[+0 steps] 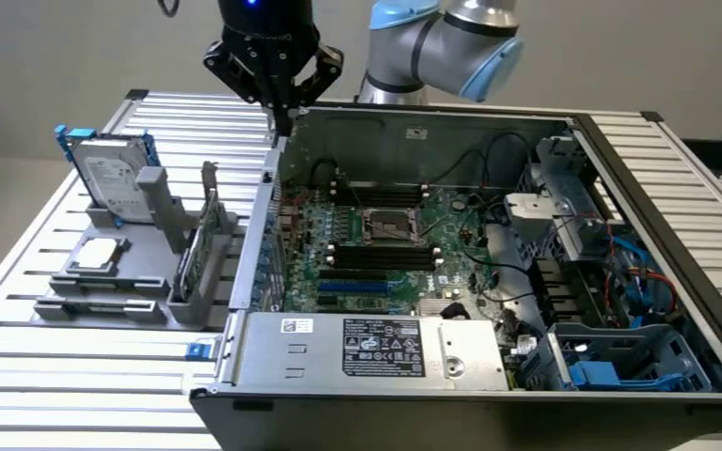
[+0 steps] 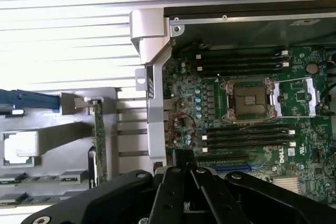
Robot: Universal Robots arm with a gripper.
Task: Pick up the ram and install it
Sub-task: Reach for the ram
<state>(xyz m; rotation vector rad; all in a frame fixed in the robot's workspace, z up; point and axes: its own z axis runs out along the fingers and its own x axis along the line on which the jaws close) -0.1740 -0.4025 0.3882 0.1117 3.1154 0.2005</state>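
gripper (image 1: 283, 120) at upper centre-left of the exterior view, fingers pressed together, nothing in them, above case wall (image 1: 264, 225). ram (image 1: 191, 263) stands on edge in grey holder (image 1: 110, 308), mid-left. The wall is between it and the black slots (image 1: 384, 256). hard drive (image 1: 117, 178) and processor chip (image 1: 101, 254) sit further left.

In the wrist view the black body of my pincer (image 2: 184, 161) covers one end of the ram (image 2: 98, 135) and a strip of the motherboard (image 2: 294, 153) beside it. The hard drive (image 2: 29, 100) runs off the picture's edge. In the exterior view my arm (image 1: 443, 47) is cut at the top edge, and the print on the power supply label (image 1: 384, 343) is too small to read.
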